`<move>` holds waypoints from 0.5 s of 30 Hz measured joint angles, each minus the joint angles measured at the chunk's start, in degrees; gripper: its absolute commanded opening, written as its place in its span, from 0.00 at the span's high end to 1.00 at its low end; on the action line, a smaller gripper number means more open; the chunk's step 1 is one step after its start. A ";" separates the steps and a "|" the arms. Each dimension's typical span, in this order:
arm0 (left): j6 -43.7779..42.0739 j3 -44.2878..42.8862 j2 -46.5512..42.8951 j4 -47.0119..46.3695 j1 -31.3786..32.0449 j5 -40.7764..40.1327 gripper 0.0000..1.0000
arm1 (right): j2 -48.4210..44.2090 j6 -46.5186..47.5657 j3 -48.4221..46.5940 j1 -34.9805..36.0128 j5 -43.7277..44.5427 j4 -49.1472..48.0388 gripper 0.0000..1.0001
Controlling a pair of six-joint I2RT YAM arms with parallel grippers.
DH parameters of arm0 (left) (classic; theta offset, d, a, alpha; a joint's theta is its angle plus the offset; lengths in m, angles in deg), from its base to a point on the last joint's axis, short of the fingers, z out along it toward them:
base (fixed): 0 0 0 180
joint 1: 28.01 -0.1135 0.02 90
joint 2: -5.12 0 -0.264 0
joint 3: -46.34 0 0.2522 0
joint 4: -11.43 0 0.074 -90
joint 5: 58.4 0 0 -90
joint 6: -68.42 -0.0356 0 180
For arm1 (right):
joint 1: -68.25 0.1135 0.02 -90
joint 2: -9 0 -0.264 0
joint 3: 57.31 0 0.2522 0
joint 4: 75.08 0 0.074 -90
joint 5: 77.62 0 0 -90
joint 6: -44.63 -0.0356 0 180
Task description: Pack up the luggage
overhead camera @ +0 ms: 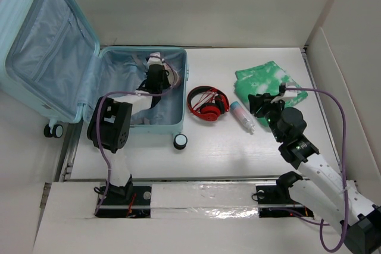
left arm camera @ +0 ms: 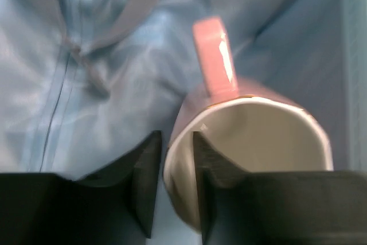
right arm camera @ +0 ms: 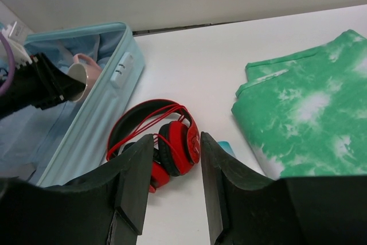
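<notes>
**Top view:** luggage lying open at the left of the bench, lid swung out to the left, wheels toward the arms; left hand reaching down into the lower half; red headphones just right of the shell, small bottle beside them, green-and-white cloth farther back; right hand near the bottle's far end and the cloth's near edge.

**Left wrist view:** fingers astride the rim of a pink mug, one outside, one in the white interior; mug on its side on the blue lining, handle uppermost; pinching the rim or slack around it, impossible to tell.

**Right wrist view:** fingers spread, nothing between them; headphones on the bench beyond the gap; luggage at left with mug and left hand inside; cloth at right.
</notes>
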 measured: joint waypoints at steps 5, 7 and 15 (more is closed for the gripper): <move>2.36 10.86 -5.01 -3.93 0.52 -1.64 0.52 | -0.61 0.02 0.00 0.00 0.02 -0.07 0.55; 3.02 13.55 -6.82 -4.31 0.61 -1.97 0.42 | -0.66 0.02 0.00 0.00 0.04 -0.04 0.57; 7.52 22.99 -17.38 -8.11 0.55 -1.40 0.30 | 0.87 0.63 0.00 0.00 -0.02 -0.26 0.99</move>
